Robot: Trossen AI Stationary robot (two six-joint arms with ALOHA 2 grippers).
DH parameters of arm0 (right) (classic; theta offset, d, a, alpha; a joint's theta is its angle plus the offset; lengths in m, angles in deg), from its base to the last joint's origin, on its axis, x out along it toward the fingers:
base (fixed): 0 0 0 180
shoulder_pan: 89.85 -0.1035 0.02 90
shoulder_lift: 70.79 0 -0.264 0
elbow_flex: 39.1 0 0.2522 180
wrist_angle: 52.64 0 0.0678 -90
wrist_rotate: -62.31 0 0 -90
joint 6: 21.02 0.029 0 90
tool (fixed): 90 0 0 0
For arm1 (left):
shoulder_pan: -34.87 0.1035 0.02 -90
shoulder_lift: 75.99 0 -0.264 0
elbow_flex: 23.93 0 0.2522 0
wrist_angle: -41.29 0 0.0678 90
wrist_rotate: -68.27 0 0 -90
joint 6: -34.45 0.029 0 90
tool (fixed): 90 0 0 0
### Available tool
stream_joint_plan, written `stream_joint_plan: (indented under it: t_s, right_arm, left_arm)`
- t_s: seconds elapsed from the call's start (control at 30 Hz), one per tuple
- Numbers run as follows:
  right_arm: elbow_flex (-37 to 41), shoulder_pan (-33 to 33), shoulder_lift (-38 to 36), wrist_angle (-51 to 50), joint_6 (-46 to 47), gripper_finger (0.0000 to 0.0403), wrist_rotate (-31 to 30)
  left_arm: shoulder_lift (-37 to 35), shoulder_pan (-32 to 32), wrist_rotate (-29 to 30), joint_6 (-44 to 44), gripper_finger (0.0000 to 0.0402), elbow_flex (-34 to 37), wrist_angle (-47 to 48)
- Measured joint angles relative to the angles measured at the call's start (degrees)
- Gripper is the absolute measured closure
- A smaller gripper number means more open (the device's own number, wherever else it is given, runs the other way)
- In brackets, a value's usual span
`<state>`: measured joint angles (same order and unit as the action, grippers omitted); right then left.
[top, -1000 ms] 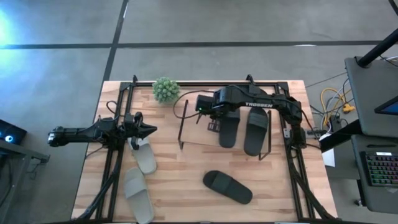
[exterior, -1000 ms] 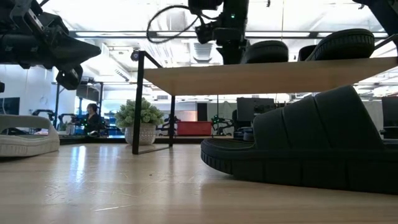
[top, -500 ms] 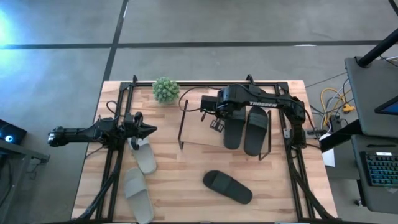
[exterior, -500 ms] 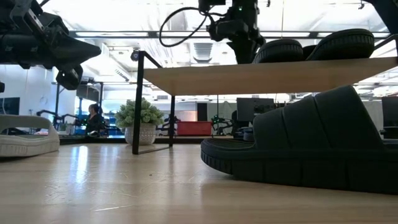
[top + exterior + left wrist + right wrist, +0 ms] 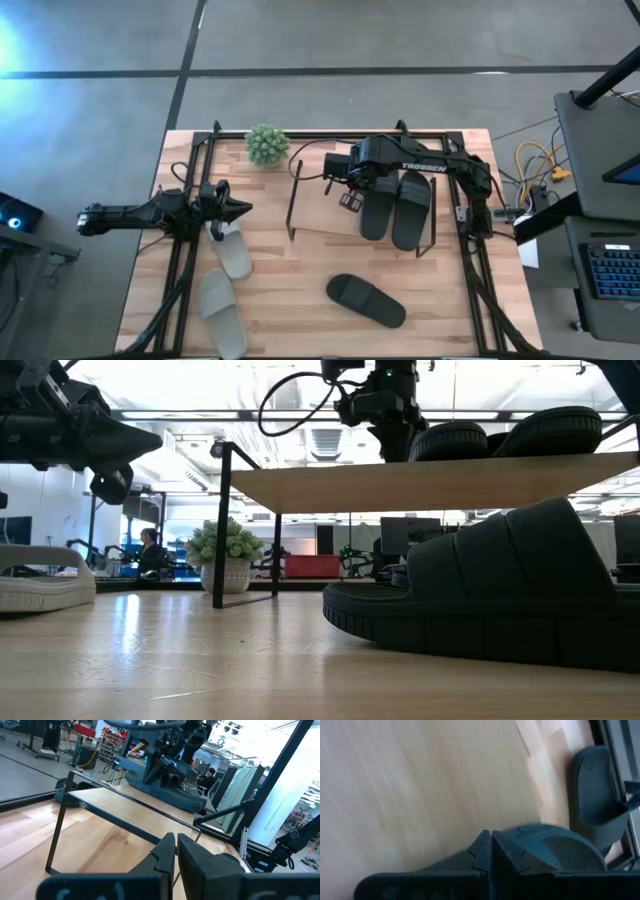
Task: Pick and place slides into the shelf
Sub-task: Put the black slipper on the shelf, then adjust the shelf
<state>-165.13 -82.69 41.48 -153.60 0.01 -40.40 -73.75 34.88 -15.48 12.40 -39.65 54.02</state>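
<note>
Over on the left the left pincer is hanging pinched shut and empty, above the toe of a pale slide, with a second pale slide lying nearer the bench's front edge. Open wood is stretching between them and the lone black slide at mid-front. A small potted plant is sitting at the back edge. On the shelf, its left half bare, the right pincer is poised fully closed, gripping nothing, just beside two black slides; "TROSSEN" is showing in white on that arm.
</note>
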Motion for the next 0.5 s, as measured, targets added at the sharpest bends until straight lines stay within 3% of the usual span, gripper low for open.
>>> stream_joint_plan:
  t_s: [0.23,0.5]
  right_arm:
    - [0.0,-0.9,-0.2,-1.7,1.3,0.0394,2.2]
    - [-1.4,-1.1,-0.6,10.4,2.3,0.0394,2.4]
  left_arm:
    - [0.0,0.0,0.0,0.0,0.0395,0.0,0.0]
    - [0.0,0.0,0.0,0.0,0.0395,0.0,0.0]
